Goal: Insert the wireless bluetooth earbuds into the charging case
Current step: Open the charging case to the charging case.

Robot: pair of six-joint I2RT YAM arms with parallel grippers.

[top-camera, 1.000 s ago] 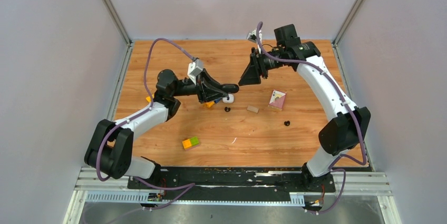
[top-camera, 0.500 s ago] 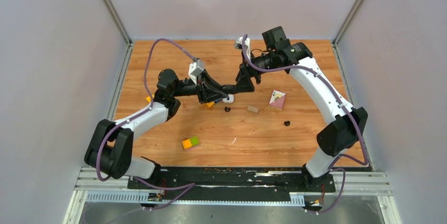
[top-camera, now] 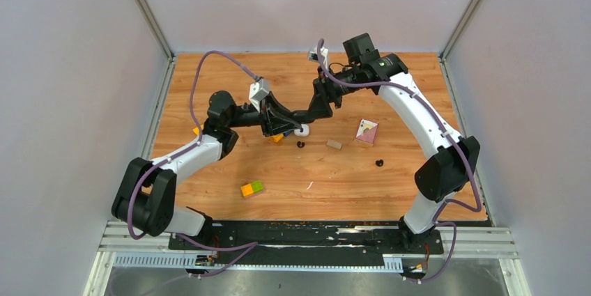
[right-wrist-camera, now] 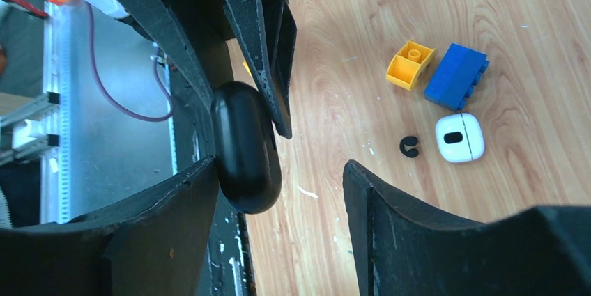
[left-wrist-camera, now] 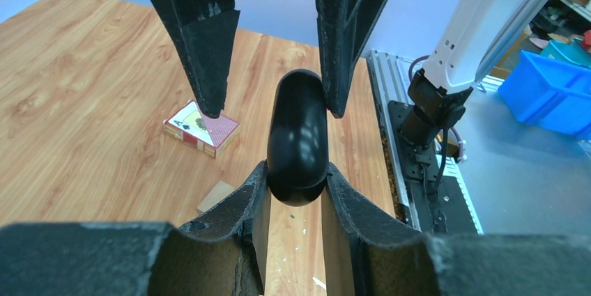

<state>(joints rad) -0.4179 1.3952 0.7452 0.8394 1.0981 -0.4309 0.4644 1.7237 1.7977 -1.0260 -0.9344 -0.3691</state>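
Both arms meet in mid-air over the middle of the table (top-camera: 348, 191). The left gripper (left-wrist-camera: 296, 170) is clenched on the black charging case (left-wrist-camera: 298, 129), pinching its near end and holding it level, well above the wood. That grip leaves the far half exposed, which looks deliberate: it gives the other arm something to work on.

The right gripper (right-wrist-camera: 279, 167) reaches in from the opposite side, its jaws spread wide and straddling that free end. One finger lies against the case's side and the other stands clear of it, so nothing is grasped there yet. The likely aim is to grip the lid and swing it open while the left arm braces the body. The case looks closed, though no seam is readable.

The buds themselves wait down on the table. One black earbud (right-wrist-camera: 410, 145) lies just beside a white rounded case (right-wrist-camera: 460, 138), near a yellow block (right-wrist-camera: 410, 65) and a blue block (right-wrist-camera: 456, 75). A second black earbud (top-camera: 380, 163) sits apart, near the robot's right side, below a card box (top-camera: 366, 131). No white buds can be made out. Nothing is loaded, so the task is at an early stage.
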